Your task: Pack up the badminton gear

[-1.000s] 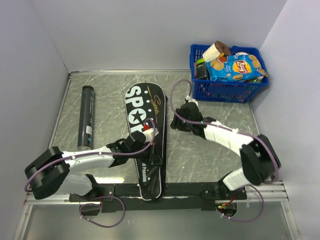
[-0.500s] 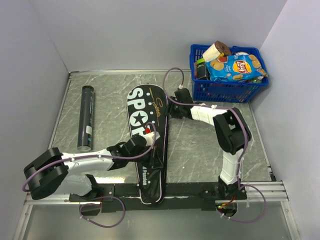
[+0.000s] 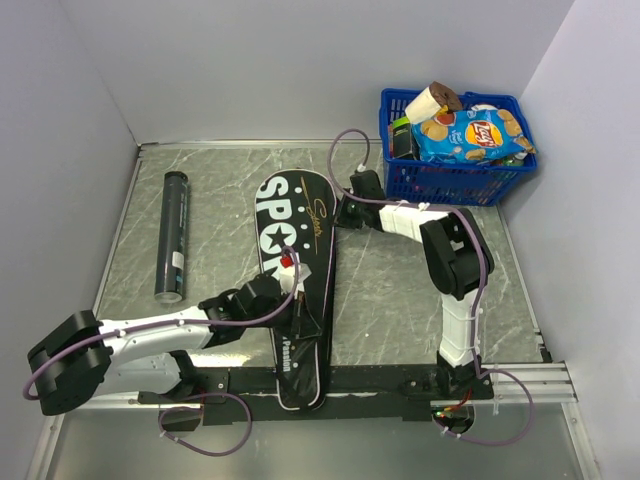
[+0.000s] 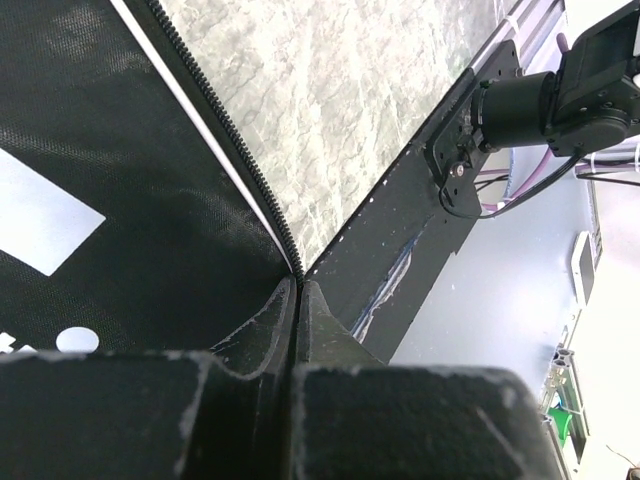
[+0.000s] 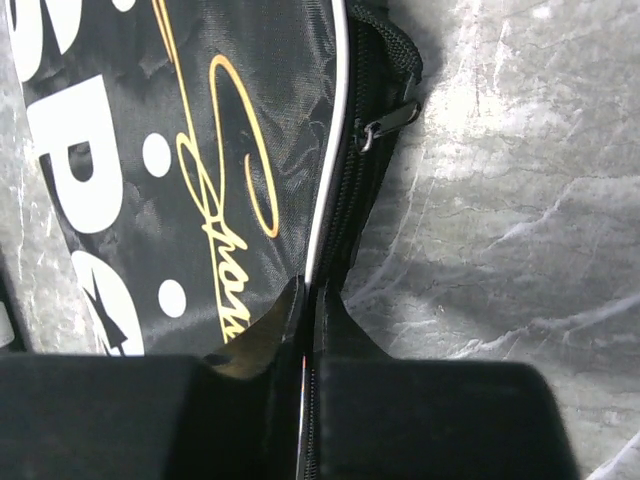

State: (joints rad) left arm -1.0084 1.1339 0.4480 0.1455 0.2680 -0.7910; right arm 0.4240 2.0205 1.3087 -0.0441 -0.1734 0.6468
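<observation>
Nearest, the left gripper (image 4: 298, 290) is pinched tight on the edge of the black cover (image 3: 295, 215), by its thin handle end. The cover lies flat in the middle of the table (image 3: 400, 290). Farther up, the right gripper (image 5: 308, 292) is closed on the cover's right edge, near the zip pull (image 5: 390, 120). The step looks like zipping up. Next, that tiny pull likely needs catching. The tube (image 3: 172, 235) lies well apart on the left, not packed. The snack basket (image 3: 450, 182) sits beyond, near the right arm.

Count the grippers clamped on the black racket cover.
2. The left gripper pinches the racket cover's zipper edge near its handle end; the right gripper pinches the same edge up by the head. Both are in plain view.
</observation>
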